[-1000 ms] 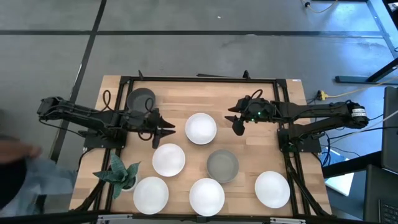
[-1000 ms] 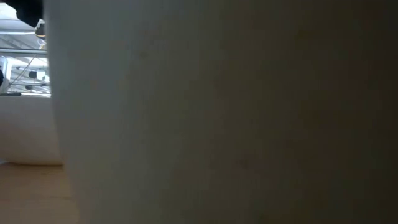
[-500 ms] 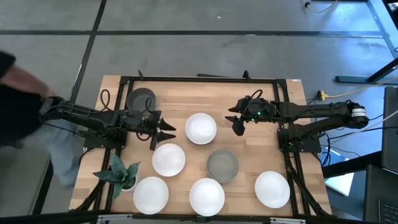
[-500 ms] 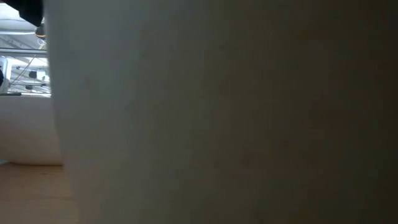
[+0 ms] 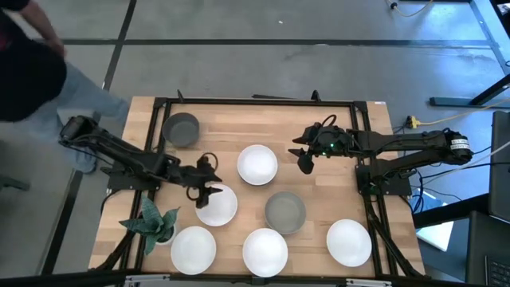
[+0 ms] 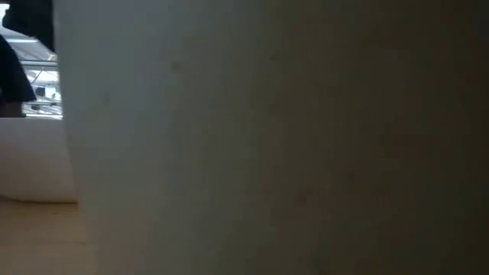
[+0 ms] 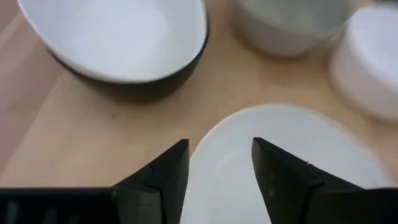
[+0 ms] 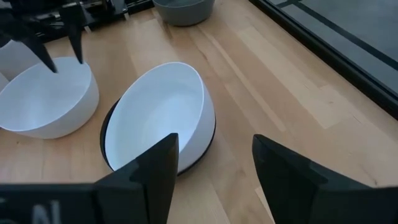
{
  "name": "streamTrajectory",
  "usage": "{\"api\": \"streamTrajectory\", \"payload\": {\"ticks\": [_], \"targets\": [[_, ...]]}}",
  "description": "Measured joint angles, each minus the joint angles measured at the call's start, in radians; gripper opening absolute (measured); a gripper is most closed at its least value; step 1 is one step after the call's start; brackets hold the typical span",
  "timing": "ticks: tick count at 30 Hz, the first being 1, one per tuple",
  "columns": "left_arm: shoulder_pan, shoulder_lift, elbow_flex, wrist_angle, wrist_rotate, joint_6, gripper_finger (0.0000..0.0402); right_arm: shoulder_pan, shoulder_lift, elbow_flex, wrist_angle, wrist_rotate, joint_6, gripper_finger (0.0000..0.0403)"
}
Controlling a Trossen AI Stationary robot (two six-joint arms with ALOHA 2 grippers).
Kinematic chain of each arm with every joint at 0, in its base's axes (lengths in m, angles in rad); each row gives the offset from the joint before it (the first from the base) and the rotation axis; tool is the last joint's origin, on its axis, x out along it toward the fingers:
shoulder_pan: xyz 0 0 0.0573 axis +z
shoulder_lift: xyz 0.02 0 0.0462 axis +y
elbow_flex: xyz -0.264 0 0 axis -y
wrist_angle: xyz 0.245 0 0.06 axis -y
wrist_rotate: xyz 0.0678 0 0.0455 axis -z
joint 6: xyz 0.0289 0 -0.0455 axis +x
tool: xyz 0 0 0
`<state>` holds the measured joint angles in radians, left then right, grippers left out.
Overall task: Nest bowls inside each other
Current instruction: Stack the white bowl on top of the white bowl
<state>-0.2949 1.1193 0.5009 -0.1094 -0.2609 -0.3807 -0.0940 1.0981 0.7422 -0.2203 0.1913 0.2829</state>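
Grey floor with dark seams runs round a pale wooden desk [image 5: 319,171], and a person in dark clothing [image 5: 28,60] stands at the upper left of the high view. From here the nesting looks barely begun: one white bowl [image 5: 257,164] already sits inside a black one just above centre. Left loose are a grey bowl [image 5: 180,128] at upper left, another grey bowl [image 5: 284,211] right of centre, and four single white bowls: one [image 5: 219,206] left of centre, three along the bottom edge [image 5: 193,249] [image 5: 265,252] [image 5: 348,241]. The left tool [image 5: 209,188] hangs over that left-of-centre bowl's rim, fingers apart. The right tool [image 5: 303,159] waits beside the nested pair, fingers apart. A green plant [image 5: 151,222] stands lower left. I can read no labels or writing anywhere
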Motion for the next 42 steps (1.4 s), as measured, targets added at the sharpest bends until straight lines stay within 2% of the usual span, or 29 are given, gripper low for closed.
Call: {"api": "streamTrajectory", "payload": {"ticks": [8, 20, 25, 34, 42], "targets": [[-0.006, 0.123, 0.073, -0.066, -0.023, 0.051, 0.0169, 0.0, 0.0, 0.0, 0.0, 0.0, 0.002, 0.0206], [0.013, 0.219, 0.074, -0.093, -0.015, 0.042, 0.0165, 0.0, 0.0, 0.0, 0.0, -0.001, 0.004, 0.0206], [0.04, 0.222, 0.074, -0.093, -0.001, 0.041, 0.0128, 0.0, 0.0, 0.0, 0.0, -0.001, 0.025, 0.0206], [0.1, 0.221, 0.074, -0.09, 0.061, 0.037, 0.0012, 0.0, 0.0, 0.0, -0.001, -0.001, 0.027, 0.0206], [0.176, 0.198, 0.074, -0.09, 0.097, -0.011, 0.0004, 0.0, 0.0, 0.0, -0.001, -0.001, 0.027, 0.0206]]}}
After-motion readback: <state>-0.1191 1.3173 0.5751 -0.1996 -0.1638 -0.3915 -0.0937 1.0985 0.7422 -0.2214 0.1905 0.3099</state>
